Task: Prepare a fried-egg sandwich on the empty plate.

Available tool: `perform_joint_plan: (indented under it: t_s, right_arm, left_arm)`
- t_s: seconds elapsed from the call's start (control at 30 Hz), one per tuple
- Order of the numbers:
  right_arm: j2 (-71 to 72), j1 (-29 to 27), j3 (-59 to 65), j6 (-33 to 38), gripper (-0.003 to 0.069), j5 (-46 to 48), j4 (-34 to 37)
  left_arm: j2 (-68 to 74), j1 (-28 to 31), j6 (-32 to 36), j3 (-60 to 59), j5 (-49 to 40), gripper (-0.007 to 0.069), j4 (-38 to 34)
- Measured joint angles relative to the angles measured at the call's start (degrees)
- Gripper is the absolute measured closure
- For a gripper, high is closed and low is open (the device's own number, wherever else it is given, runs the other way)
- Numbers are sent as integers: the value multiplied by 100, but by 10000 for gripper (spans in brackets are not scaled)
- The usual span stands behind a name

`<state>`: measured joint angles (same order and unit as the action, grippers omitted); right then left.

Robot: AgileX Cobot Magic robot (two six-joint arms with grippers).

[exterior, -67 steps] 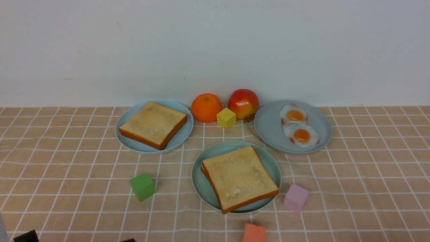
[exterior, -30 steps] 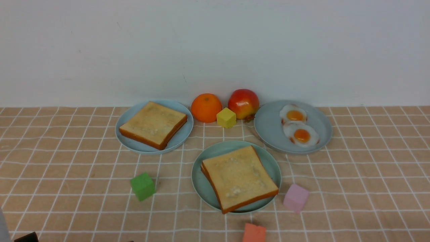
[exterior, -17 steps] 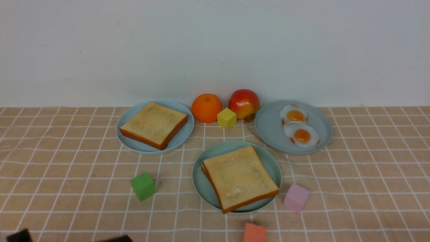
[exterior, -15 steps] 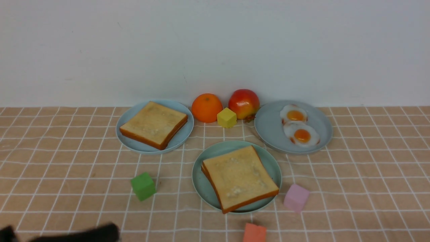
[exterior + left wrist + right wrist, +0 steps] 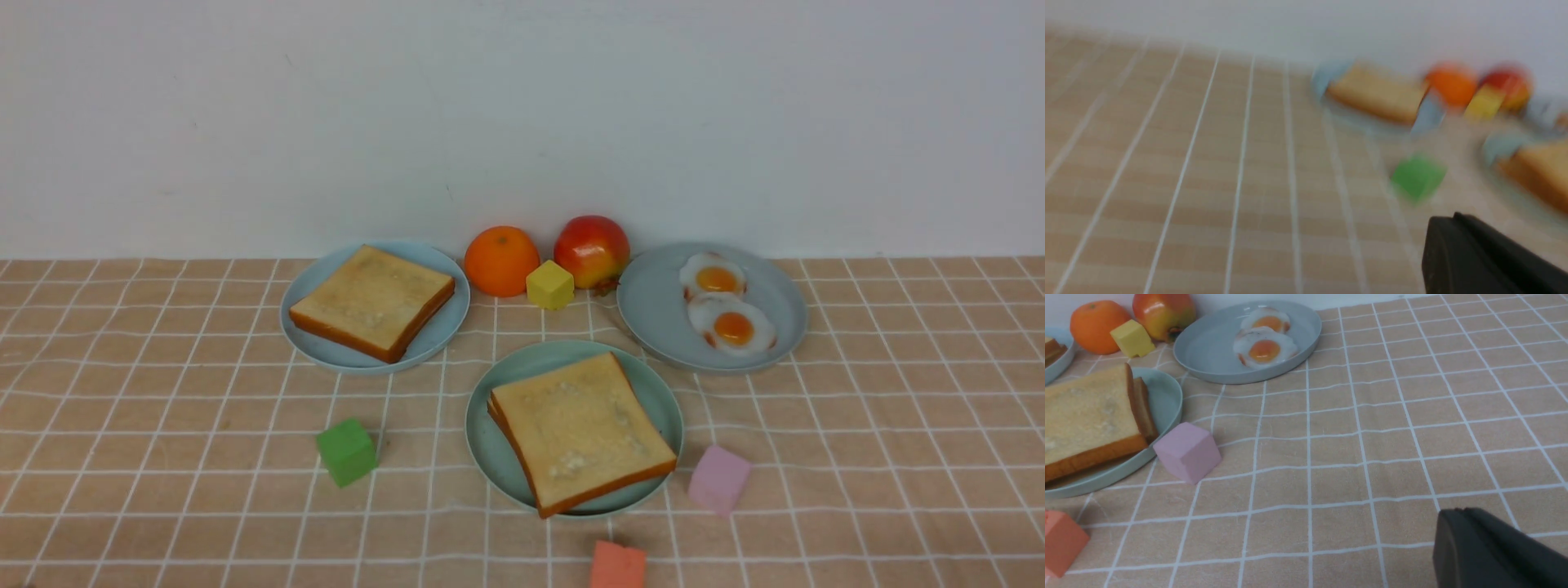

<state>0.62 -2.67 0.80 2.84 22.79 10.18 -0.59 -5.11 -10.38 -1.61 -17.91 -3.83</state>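
The fried-egg sandwich (image 5: 581, 431) sits stacked on the empty plate (image 5: 490, 441), well clear of both grippers (jaw state unreadable); retreat low and away, touching nothing.

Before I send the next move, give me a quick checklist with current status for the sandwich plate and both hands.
1. Two toast slices of the sandwich stacked on the mint plate: ok.
2. Egg between the slices: cannot tell; no white shows at the edges in the front or right wrist view.
3. Clearance around the plate: not ok; the pink cube sits close by its rim.
4. Arms out of the front view: ok.
5. Left hand and right hand open: cannot tell; only one dark finger of each shows.
6. Left wrist view sharp: not ok; it is blurred.
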Motion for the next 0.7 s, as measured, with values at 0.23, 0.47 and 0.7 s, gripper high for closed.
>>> perform_joint_plan:
  t_s: [0.23, 0.47, 0.7]
  right_arm:
    - [0, -5, 0, 0, 637, 0, 13]
    - [0, -5, 0, 0, 636, 0, 13]
    - [0, -5, 0, 0, 627, 0, 13]
  left_arm:
    - [0, 43, -158, -20, -340, 638, -190]
    - [0, 43, -176, -20, -326, 638, -212]
    - [0, 43, -177, -20, -326, 638, -214]
